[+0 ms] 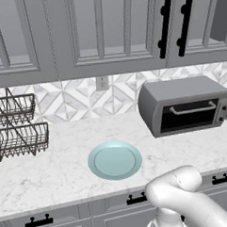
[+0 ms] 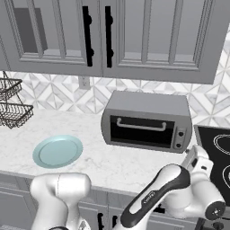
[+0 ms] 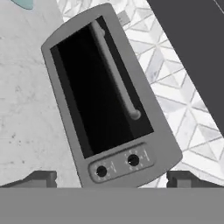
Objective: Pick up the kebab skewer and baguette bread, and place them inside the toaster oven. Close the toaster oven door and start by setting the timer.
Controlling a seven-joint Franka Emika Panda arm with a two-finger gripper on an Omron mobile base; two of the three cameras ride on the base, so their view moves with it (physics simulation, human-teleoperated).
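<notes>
Two claw tips [image 3: 112, 178] spread wide, toaster oven door [image 3: 98, 92] seemingly shut

No lettering, label or number can be read anywhere.

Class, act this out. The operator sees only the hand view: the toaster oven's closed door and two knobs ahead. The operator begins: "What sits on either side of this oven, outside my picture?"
Observer: A black cooktop lies just to the right of the toaster oven.
Operator: And on the left?
Observer: A round pale blue plate lies on the counter, apart from the oven and nearer the front edge.
Operator: Anything further left?
Observer: A two-tier wire basket rack stands against the tiled wall.
</notes>
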